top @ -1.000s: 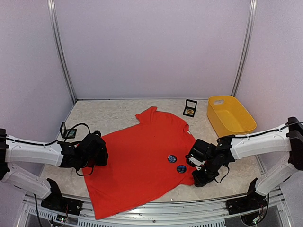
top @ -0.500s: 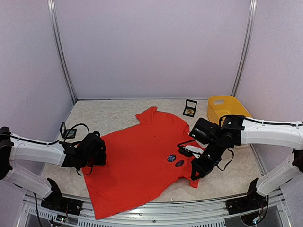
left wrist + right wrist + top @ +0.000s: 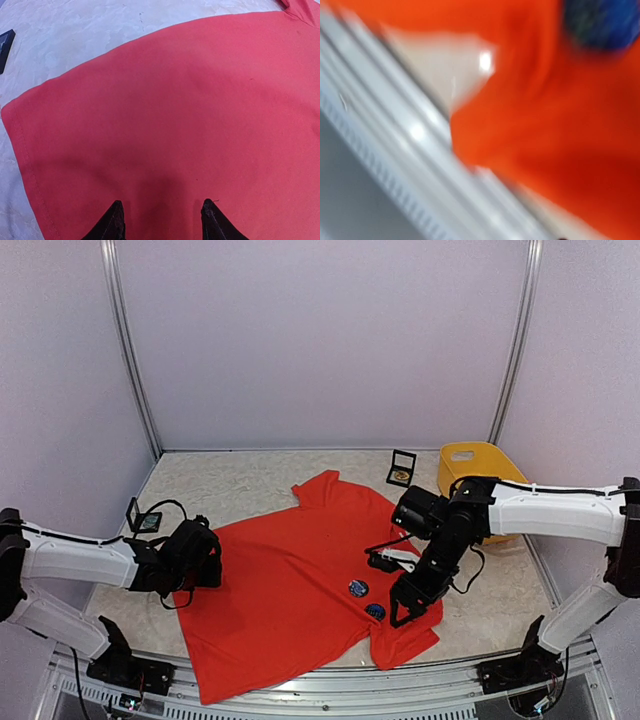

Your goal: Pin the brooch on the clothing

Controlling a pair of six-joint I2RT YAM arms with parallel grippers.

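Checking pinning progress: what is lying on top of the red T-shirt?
Two round blue brooches on the T-shirt; the right arm hides fabric beside them.

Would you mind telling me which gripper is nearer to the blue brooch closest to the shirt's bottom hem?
Right. The right gripper hangs just beside that brooch, on its outer side. The left gripper is far off across the shirt, over its opposite edge.

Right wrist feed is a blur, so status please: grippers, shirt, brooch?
Left gripper open, over the shirt. Right gripper by two blue brooches on the shirt, jaws unclear. Basket clear of the shirt.
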